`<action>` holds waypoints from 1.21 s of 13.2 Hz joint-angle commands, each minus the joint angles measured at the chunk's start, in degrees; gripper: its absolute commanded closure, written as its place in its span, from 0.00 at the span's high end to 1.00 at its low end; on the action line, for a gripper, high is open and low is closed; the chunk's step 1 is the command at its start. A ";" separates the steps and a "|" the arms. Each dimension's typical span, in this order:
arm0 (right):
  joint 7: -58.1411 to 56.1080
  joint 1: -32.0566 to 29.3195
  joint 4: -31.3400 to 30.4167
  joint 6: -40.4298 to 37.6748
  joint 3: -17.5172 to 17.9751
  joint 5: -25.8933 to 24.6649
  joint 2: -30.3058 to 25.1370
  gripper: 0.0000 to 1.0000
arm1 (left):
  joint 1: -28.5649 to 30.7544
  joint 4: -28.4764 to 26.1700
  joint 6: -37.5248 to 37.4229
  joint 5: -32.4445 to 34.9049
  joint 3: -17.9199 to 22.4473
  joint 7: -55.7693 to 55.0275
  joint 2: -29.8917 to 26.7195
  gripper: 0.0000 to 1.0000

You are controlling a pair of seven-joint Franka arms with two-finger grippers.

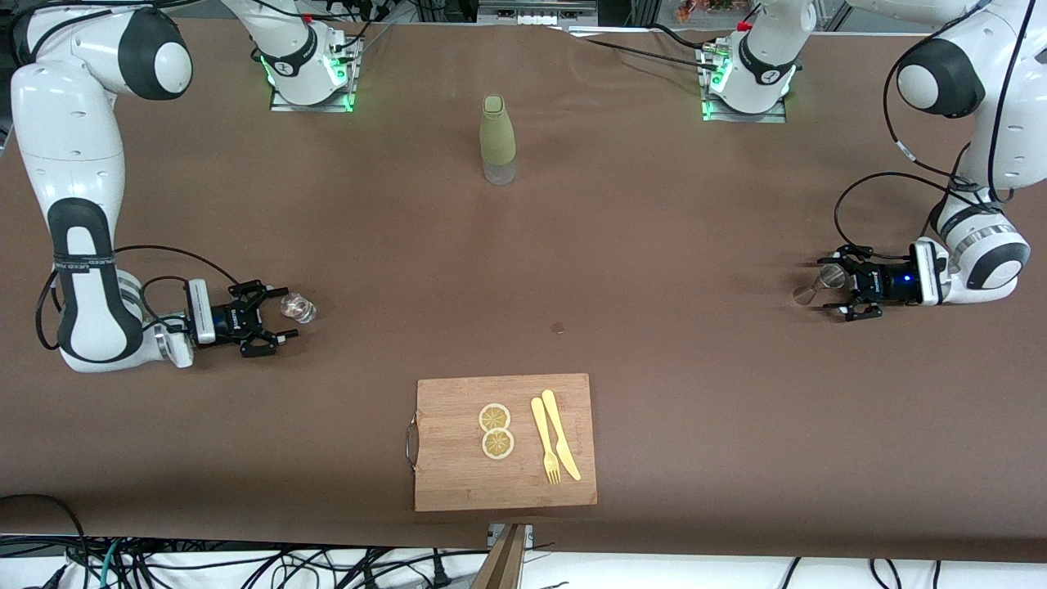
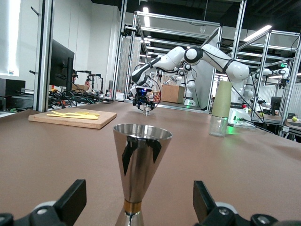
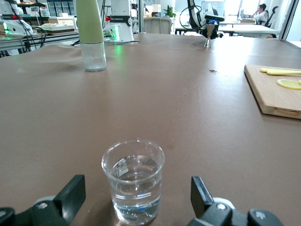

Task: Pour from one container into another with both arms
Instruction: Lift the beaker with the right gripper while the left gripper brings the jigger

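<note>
Front view: the right tool sits spread just before a glass of water at the right arm's end of the counter; the left tool sits spread just before a steel jigger at the left arm's end.

Left wrist view: the jigger is narrow-waisted; an off-centre pinch would probably tip it.

Right wrist view: the glass is about half full, so a jolt on lifting may slop water. Brown cloth covers the counter; lab frames stand around.
</note>
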 commanded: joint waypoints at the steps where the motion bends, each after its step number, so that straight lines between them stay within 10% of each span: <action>1: -2.13 -0.57 1.70 -1.60 0.67 1.09 1.99 0.99 | -0.57 0.69 0.40 -0.91 0.21 3.22 0.99 1.00; 7: -3.18 -0.48 1.44 -2.74 3.04 2.59 3.58 0.99 | -1.09 0.78 0.40 -0.91 0.21 3.22 0.90 0.96; 9: -3.19 -0.66 1.26 -2.74 3.04 2.68 4.02 0.98 | -1.09 0.78 0.40 -1.00 0.21 3.22 0.90 0.66; 11: -3.19 -0.74 1.26 -2.74 3.04 2.76 4.11 0.79 | -1.09 0.78 0.40 -0.91 0.21 3.22 0.90 0.27; 12: -2.93 -0.83 1.26 -2.74 3.04 2.76 4.11 0.48 | -1.09 0.78 0.40 -0.39 0.21 3.22 0.90 0.14; 13: -2.92 -0.74 1.26 -2.83 3.13 2.85 4.11 0.36 | -1.18 0.69 0.40 -0.03 0.21 3.22 0.99 0.00; 16: -2.84 -0.92 1.26 -3.18 3.04 3.55 4.11 0.25 | -1.27 0.52 0.40 0.06 0.21 3.31 1.34 0.00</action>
